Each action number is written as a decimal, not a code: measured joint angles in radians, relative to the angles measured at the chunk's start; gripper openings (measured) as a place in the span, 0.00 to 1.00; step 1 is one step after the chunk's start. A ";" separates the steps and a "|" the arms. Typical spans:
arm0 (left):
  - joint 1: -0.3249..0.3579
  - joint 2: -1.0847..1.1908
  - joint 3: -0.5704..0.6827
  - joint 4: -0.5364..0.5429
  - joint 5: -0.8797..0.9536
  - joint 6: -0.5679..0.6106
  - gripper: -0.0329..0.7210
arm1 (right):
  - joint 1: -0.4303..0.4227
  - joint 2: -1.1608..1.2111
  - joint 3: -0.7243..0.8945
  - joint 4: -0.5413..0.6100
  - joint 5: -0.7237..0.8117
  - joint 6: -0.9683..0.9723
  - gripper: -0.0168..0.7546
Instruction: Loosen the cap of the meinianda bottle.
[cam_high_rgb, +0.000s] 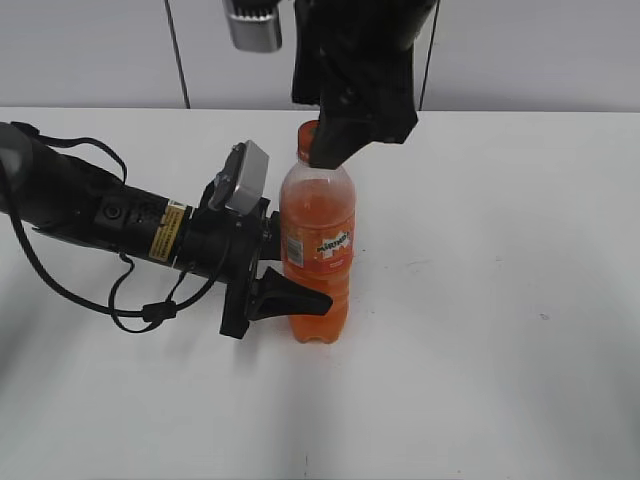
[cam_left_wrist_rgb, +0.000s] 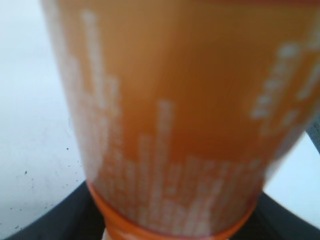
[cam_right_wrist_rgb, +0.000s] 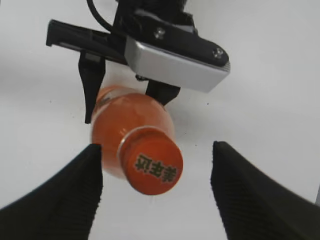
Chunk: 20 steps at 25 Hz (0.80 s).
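The meinianda bottle (cam_high_rgb: 318, 250) stands upright on the white table, full of orange drink, with an orange label. My left gripper (cam_high_rgb: 285, 290) is shut on the bottle's lower body from the left; its label (cam_left_wrist_rgb: 175, 125) fills the left wrist view. The orange cap (cam_right_wrist_rgb: 152, 166), with dark characters on top, sits on the bottle's neck; in the exterior view only its left edge (cam_high_rgb: 307, 130) shows behind the right arm. My right gripper (cam_right_wrist_rgb: 156, 155) hangs over the cap, open, one black finger on each side, not touching it.
The white table (cam_high_rgb: 500, 300) stretches around the bottle. The left arm (cam_high_rgb: 90, 205) and its cables lie low across the table's left side. A grey wall stands behind the table.
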 joint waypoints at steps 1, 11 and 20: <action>0.000 0.000 0.000 0.000 0.000 0.000 0.58 | 0.000 -0.011 0.000 0.014 0.001 0.014 0.69; 0.000 0.000 0.000 0.001 0.000 0.000 0.58 | 0.000 -0.085 -0.001 0.032 0.007 0.618 0.69; 0.000 0.000 0.000 0.002 -0.001 0.000 0.58 | 0.000 -0.085 -0.001 -0.053 0.007 1.226 0.69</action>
